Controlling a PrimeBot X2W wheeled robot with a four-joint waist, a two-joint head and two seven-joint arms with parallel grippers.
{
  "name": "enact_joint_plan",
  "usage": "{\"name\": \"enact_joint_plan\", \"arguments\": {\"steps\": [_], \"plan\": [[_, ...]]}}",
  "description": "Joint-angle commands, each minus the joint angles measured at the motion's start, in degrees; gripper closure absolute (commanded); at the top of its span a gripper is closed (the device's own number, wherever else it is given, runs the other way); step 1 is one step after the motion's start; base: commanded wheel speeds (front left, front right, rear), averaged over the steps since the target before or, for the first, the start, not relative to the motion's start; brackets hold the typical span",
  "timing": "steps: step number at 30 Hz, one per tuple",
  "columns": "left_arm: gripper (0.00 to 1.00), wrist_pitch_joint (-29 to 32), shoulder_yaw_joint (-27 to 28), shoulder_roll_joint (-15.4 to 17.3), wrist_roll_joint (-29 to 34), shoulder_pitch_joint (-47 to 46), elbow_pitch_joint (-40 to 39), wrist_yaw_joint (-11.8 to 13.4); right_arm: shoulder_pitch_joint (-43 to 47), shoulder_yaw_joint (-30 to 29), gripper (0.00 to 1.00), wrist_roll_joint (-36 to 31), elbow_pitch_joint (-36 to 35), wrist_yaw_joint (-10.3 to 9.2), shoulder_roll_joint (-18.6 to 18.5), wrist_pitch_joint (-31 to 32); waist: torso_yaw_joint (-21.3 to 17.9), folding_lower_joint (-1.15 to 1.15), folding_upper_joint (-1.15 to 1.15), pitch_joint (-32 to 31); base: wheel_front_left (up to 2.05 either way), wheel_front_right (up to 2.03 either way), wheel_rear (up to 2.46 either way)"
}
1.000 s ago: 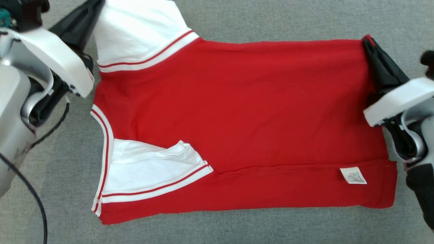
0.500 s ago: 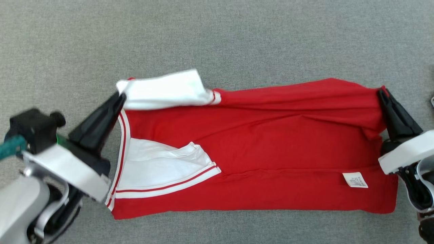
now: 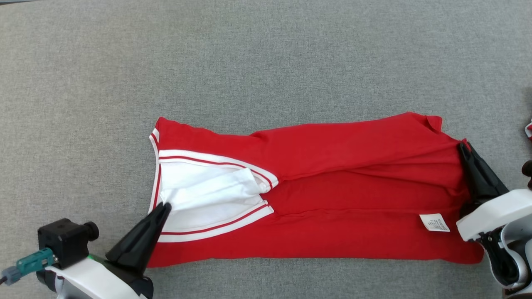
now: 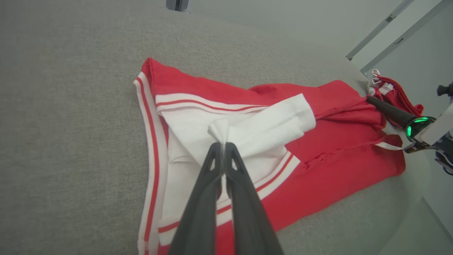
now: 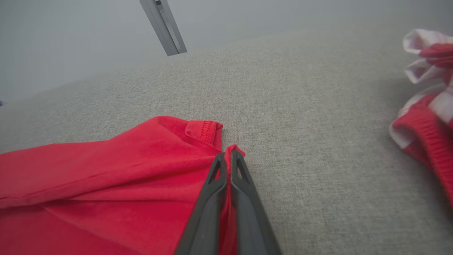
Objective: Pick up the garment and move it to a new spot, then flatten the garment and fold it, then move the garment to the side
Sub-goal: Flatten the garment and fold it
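Observation:
The garment is a red shirt with white, red-striped sleeves, lying folded lengthwise on the grey cloth surface. My left gripper is at its near left end, shut on the tip of a white sleeve, which lies folded over the body. My right gripper is at the right end, shut on a red corner of the hem. A white care label shows near the right front edge. In the left wrist view, the right gripper reaches in from the right.
Another red and white garment lies bunched on the cloth to the right of my right gripper, also seen as a heap in the left wrist view. Grey cloth stretches beyond the shirt.
Both grippers have pulled the far edge of the shirt toward me, folding it over the near half. The white sleeve now lies on the body. The camera has tilted too.

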Motion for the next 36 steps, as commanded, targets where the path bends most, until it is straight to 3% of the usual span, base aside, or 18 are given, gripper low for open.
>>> {"name": "enact_joint_plan", "arguments": {"steps": [1, 3, 5, 6, 7, 8, 9, 14, 20, 28, 33, 36], "plan": [[1.00, 0.25, -0.02, 0.10, -0.57, 0.49, 0.07, 0.29, 0.69, -0.25, 1.00, -0.28, -0.41, 0.01, -0.22, -0.14, 0.08, 0.00, 0.00, -0.09, 0.00, 0.00, 0.00], [1.00, 0.84, -0.70, -0.40, -1.77, 1.53, 0.91, 0.23, 1.78, -0.12, 1.00, -0.21, -0.53, 0.01, 0.44, 0.29, 0.16, 0.00, 0.00, -0.31, 0.00, 0.00, 0.00], [1.00, 1.19, -0.84, -1.23, -2.56, 1.99, 1.94, 0.04, 2.65, -0.43, 0.58, -0.38, -0.70, 0.01, 1.07, -0.06, 0.12, 0.00, 0.00, -0.56, 0.00, 0.00, 0.00], [0.90, 1.50, -1.16, -1.54, -3.26, 2.36, 2.54, 0.01, 3.03, -0.49, 0.15, -0.41, -0.79, 0.01, 1.47, -0.30, 0.10, 0.00, 0.00, -0.74, 0.00, 0.00, 0.00], [0.63, 1.69, -1.34, -1.77, -3.53, 2.53, 3.24, 0.06, 3.61, -0.66, 0.00, -0.09, -0.89, 0.01, 1.98, -0.65, 0.09, 0.00, 0.00, -0.97, 0.00, 0.00, 0.00], [0.13, 1.38, -1.11, -2.06, -3.72, 2.37, 3.86, 0.29, 4.11, -1.02, 0.00, 0.11, -1.08, 0.01, 2.42, -1.02, 0.12, 0.00, 0.00, -1.19, 0.00, 0.00, 0.00], [0.00, 1.39, -1.18, -2.42, -3.82, 2.28, 4.30, 0.15, 4.65, -1.50, 0.00, 0.20, -1.24, 0.01, 2.81, -1.48, 0.14, 0.00, 0.00, -1.44, 0.00, 0.00, 0.00], [0.00, -1.21, 0.47, -3.51, -1.48, 1.08, 5.60, 0.85, 7.58, -4.10, 0.00, -0.31, -4.68, 0.01, 5.29, -5.05, 0.09, 0.00, 0.00, -2.90, 0.00, 0.00, 0.00], [0.00, -3.28, 6.31, -5.66, 2.91, 0.06, 4.99, 4.18, 9.60, -9.01, 0.00, -4.02, -11.52, 0.02, 9.04, -9.87, -0.80, 0.00, 0.00, -4.52, 0.00, 0.00, 0.00], [0.00, -3.51, 17.42, -12.60, 15.42, -1.78, 5.32, 9.22, 9.17, -10.86, 0.00, -12.00, -17.62, 0.02, 11.74, -10.56, -1.82, 0.00, 0.00, -6.51, 0.00, 0.00, 0.00], [0.00, -3.53, 20.58, -15.79, 21.27, -1.15, 6.79, 10.11, 9.55, -10.24, 0.00, -14.73, -17.58, 0.02, 12.04, -10.01, -2.16, 0.00, 0.00, -7.67, 0.00, 0.00, 0.00], [0.00, -3.52, 22.64, -17.83, 24.18, 0.92, 8.84, 8.97, 10.05, -9.39, 0.00, -15.37, -16.95, 0.02, 12.17, -9.90, -2.31, 0.00, 0.00, -8.56, 0.00, 0.00, 0.00]]}}
